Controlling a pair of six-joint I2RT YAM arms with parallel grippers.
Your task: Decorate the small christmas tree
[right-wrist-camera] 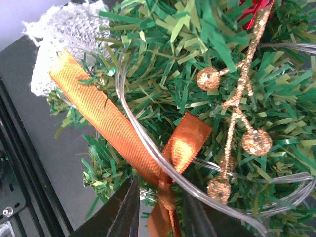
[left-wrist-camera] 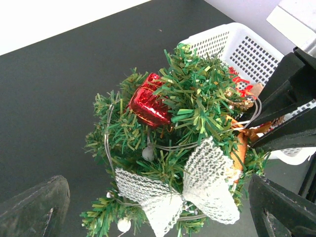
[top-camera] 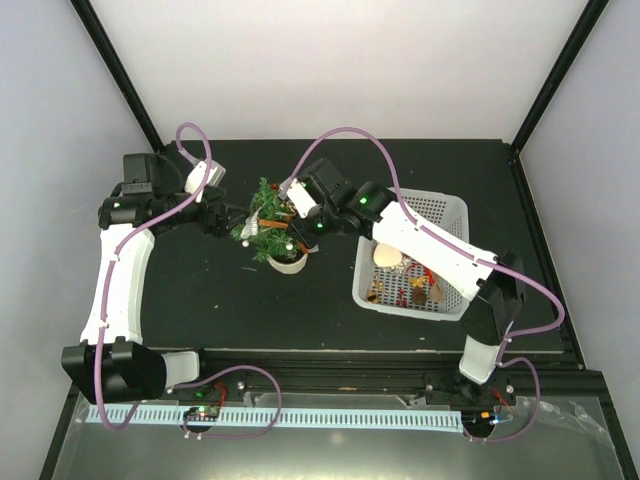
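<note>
The small christmas tree [top-camera: 268, 222] stands mid-bench [top-camera: 200, 300], left of the white basket [top-camera: 452, 208]. The left end effector [top-camera: 232, 222] gapes wide at the tree's left side. The right end effector [right-wrist-camera: 160, 217], on the tree's right, is narrowly parted, with an orange ribbon [right-wrist-camera: 113, 133] hanging between its fingers.

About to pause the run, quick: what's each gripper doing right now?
Left gripper: open beside the small christmas tree, holding nothing.
Right gripper: jaws around the orange ribbon on the tree; whether it grips cannot be told.
</note>
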